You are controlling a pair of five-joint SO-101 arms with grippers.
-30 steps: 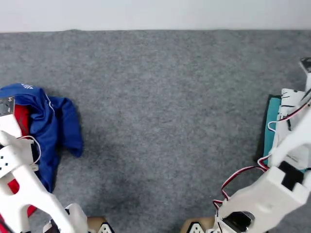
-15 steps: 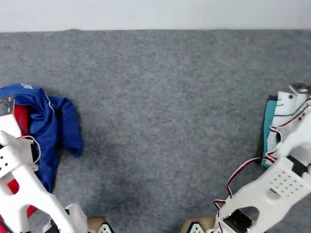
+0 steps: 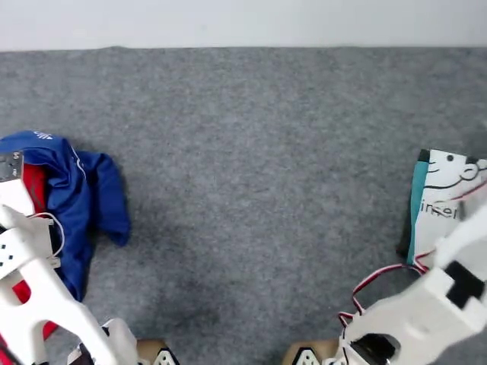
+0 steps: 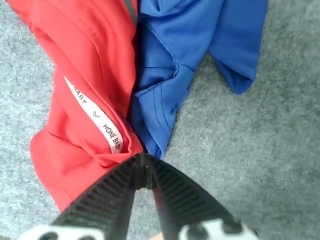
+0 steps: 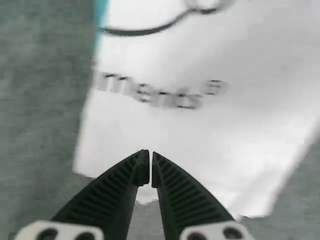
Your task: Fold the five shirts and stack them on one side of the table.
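Observation:
A crumpled blue shirt (image 3: 84, 194) lies at the table's left edge with a red shirt (image 3: 32, 186) bunched beside it, partly under the left arm (image 3: 30, 289). In the left wrist view my left gripper (image 4: 145, 162) is shut, its tips at the hem where the red shirt (image 4: 75, 75) meets the blue shirt (image 4: 180, 55). At the right edge a folded white printed shirt (image 3: 447, 199) lies on a teal one (image 3: 416, 209). My right gripper (image 5: 150, 156) is shut just above the white shirt (image 5: 200, 100), with nothing between its fingers.
Grey felt (image 3: 259, 167) covers the table, broad and bare between the two piles. A pale wall (image 3: 243, 23) runs along the far edge. The right arm (image 3: 426, 304) with its red and white wires hangs over the front right corner.
The right arm has drawn back toward the table's front, uncovering the folded white shirt it was over. The left arm and the left pile have not moved.

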